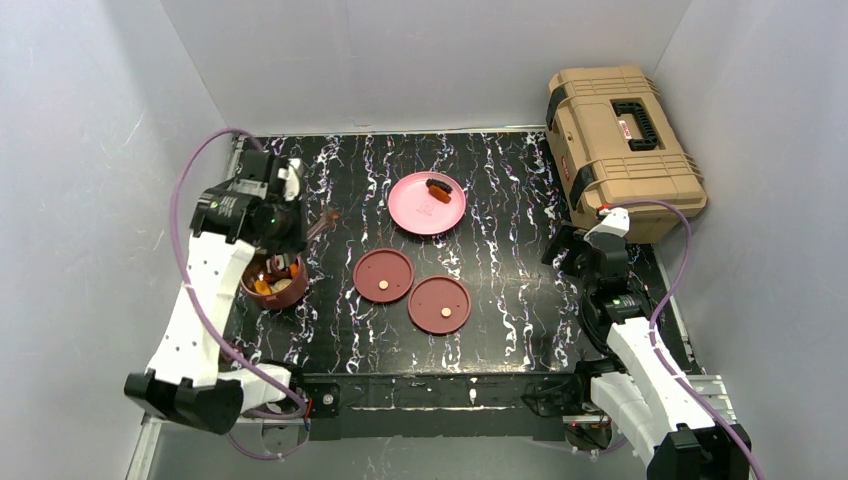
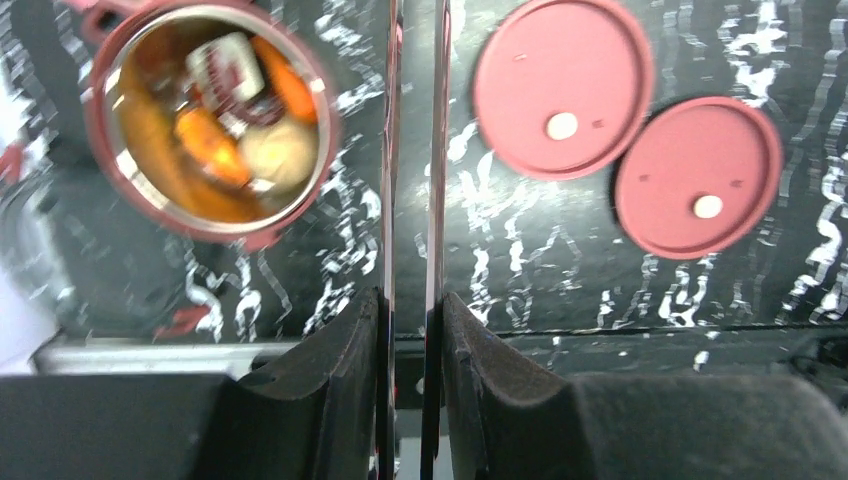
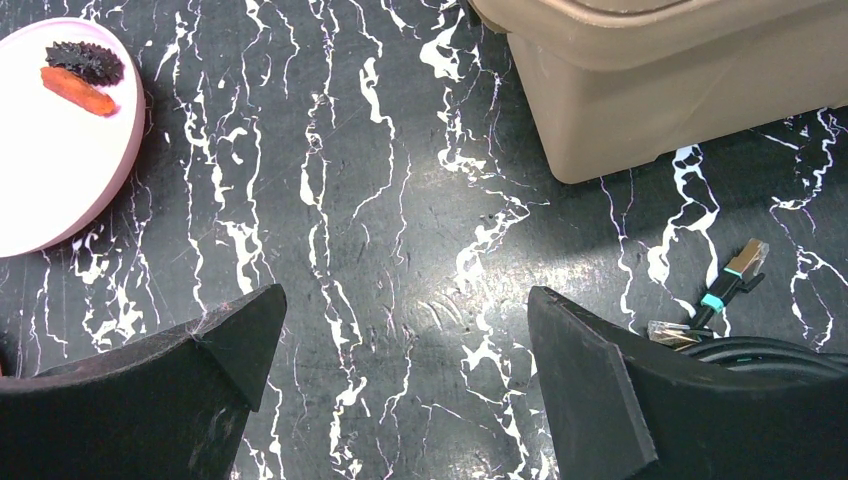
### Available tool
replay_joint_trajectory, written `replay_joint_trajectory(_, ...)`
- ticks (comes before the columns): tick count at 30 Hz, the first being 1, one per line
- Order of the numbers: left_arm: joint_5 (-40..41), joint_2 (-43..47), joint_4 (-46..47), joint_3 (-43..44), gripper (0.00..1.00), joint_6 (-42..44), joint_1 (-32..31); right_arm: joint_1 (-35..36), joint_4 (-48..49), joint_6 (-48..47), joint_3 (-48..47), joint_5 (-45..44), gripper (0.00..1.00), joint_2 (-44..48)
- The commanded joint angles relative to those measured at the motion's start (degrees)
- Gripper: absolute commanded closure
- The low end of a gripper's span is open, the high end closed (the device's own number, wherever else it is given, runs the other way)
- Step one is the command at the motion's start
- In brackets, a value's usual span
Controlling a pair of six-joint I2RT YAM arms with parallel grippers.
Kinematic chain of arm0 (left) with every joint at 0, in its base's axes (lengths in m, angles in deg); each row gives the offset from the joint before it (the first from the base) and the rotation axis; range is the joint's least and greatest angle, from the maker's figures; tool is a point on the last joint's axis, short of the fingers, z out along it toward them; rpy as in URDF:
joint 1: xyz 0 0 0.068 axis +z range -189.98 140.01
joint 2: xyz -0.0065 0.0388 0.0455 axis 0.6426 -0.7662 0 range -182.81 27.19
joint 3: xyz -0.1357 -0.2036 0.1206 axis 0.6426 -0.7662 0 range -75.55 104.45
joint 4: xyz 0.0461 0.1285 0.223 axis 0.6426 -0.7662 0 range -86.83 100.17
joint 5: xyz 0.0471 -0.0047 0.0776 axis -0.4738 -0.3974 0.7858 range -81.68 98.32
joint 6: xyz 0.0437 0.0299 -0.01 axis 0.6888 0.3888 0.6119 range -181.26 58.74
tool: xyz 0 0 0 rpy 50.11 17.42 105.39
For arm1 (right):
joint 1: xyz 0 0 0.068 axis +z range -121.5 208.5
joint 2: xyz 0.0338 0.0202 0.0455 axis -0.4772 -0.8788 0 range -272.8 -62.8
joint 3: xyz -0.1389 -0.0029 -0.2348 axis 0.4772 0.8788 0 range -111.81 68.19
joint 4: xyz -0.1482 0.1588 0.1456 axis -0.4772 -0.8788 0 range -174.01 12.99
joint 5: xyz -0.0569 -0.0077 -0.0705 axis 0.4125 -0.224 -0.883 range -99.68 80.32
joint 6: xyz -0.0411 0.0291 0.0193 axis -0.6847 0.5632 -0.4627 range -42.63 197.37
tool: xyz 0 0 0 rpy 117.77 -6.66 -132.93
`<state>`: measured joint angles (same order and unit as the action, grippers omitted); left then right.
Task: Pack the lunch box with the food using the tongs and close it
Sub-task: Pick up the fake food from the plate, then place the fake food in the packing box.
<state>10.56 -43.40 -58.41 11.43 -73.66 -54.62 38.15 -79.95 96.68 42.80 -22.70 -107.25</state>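
**Tongs pinched in the left jaws, lids off**

Left jaws are clamped on the tongs point(image 2: 388, 150), one pad on each side. The two thin blades run straight out from between the pads with a narrow gap between them. From the top camera the tongs stick out to the right of the left wrist, above the counter point(image 1: 500, 170). Can't tell if anything is at the tip.

The bowl point(image 2: 245, 232) sits at the near left of the counter, right under the left arm, just left of the tongs in the wrist view. It's open and has food point(image 2: 215, 140) in it: orange chunks, a pale bun point(image 2: 280, 155), a white piece and some darker bits, all a bit blurry.

The two lids point(image 1: 383, 275) point(image 1: 439, 305) lie flat mid-counter, pale dots up, pretty much edge to edge, well right of the bowl.

Further back is the pink plate point(image 3: 50, 170) with a dark spiky piece point(image 3: 85, 62) and an orange stick point(image 3: 78, 90) side by side at its far edge.

Right jaws are spread wide with nothing between them, hanging over bare counter on the right. The tan toolbox point(image 3: 680, 90) sits just beyond, at the far right corner. A cable point(image 3: 735, 275) with a clear plug lies by the right pad.
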Motion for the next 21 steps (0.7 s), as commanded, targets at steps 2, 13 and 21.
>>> replay_joint_trajectory(2,6.5,5.7,-9.9,0.5,0.91,-0.5,3.3,-0.1,2.4,-0.2,-0.7,-0.4,0.00,-0.3)
replay_joint_trajectory(13,18.9,9.1,-17.5,1.8,0.91,-3.5,3.5,-0.1,2.3,-0.3,-1.0,-0.9,0.00,-0.8)
replay_joint_trajectory(21,18.9,10.1,-17.9,-0.9,0.89,-4.0,3.5,-0.1,2.4,0.0,-0.7,0.0,0.00,-0.9)
